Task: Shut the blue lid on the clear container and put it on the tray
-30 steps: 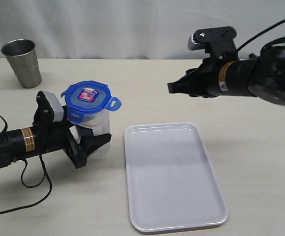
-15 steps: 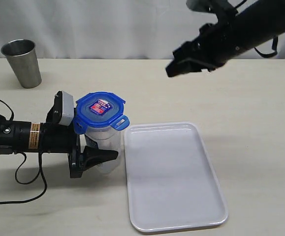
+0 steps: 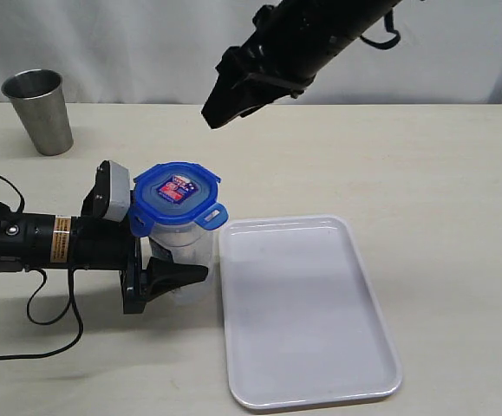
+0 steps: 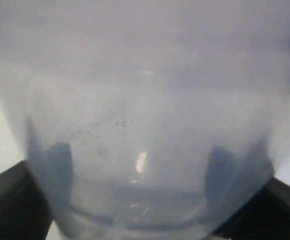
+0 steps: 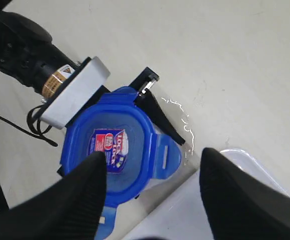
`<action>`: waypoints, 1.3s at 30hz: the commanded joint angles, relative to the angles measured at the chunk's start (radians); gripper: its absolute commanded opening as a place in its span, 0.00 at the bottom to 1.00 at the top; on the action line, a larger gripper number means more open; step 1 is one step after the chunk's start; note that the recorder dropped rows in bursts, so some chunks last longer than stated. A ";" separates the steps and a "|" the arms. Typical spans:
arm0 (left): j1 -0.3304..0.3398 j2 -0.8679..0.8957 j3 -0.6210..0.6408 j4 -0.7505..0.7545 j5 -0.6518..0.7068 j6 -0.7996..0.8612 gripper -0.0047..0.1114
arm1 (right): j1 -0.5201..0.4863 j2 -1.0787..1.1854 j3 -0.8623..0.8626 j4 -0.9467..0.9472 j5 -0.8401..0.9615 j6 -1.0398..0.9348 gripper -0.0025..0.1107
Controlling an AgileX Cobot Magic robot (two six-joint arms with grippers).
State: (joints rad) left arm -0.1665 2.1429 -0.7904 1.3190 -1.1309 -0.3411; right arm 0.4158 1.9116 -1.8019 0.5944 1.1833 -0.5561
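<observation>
1. While the left gripper point(image 3: 174, 264) clamps the clear container point(image 3: 187, 250) low down, it stands upright just beside the tray point(image 3: 303, 312), outside it.
2. On top sits the blue lid point(image 3: 178, 192).
3. Above it, right gripper point(image 3: 220, 104) hovers, partly open, empty.

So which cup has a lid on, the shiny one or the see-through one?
The clear container, gripped by the left gripper, has the blue lid on top. The steel cup, standing apart from it, is open, with no lid.

Qty: 1 blue lid point(image 3: 178, 192), 1 clear container point(image 3: 197, 247), 1 tray point(image 3: 307, 347), 1 steel cup point(image 3: 41, 111) (+ 2 arms point(image 3: 34, 241) point(image 3: 311, 35)).
</observation>
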 commanded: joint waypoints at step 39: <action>-0.008 0.000 -0.002 0.032 0.056 -0.003 0.04 | 0.121 0.238 0.063 -0.065 0.038 -0.070 0.36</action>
State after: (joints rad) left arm -0.1665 2.1415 -0.7904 1.3265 -1.1311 -0.3451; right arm 0.5174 2.0956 -1.7925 0.5987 1.1329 -0.5940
